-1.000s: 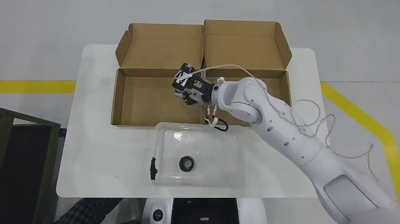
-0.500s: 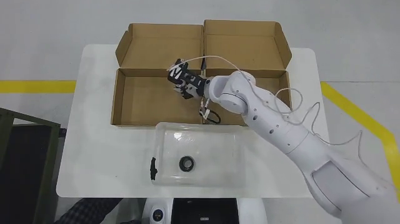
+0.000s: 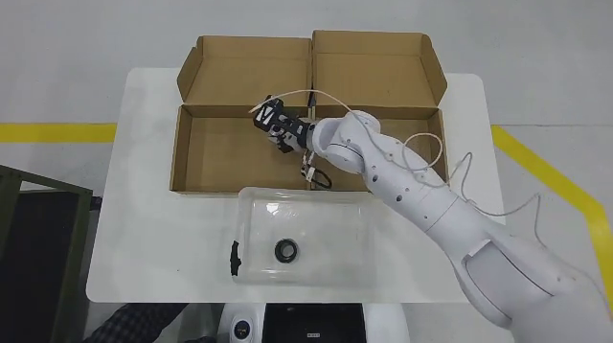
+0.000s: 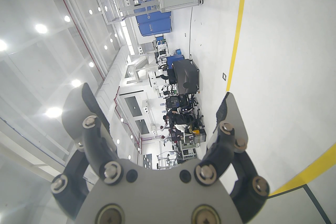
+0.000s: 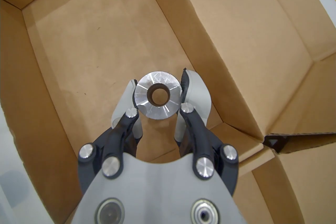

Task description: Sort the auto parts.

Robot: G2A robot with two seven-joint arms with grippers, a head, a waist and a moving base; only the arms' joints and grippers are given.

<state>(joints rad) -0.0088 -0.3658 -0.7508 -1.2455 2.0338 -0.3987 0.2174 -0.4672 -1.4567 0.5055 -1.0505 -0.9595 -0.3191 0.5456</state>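
Shift: your right pincer (image 3: 272, 121) has swung away from the wall shared by the two cardboard boxes and now sits farther over the left box (image 3: 220, 156), near its back corner.
Right pincer: clamped on a metal ring (image 5: 170, 101), one finger pressed to each side of its rim, the bore facing the wrist camera.
Metal ring: held in the air above the left box's bare floor, not yet set down.
Left pincer: your left pincer (image 4: 157, 91) is spread wide with nothing between the fingers, pointing out into the room.
Clear tub: on the bench (image 3: 144, 199) in front of the boxes, the clear tub (image 3: 326, 238) holds a black ring (image 3: 284, 250); a dark part (image 3: 233, 257) sits at its edge.
Risk 1: the grip is only on a smooth, round rim, so a jolt could let the ring slip or twist out.
Risk 2: if you release from this height, it may bounce or roll on edge across the box floor.
Risk 3: the back wall and raised flap are close, so lowering carelessly could catch a finger on cardboard and shove the box.
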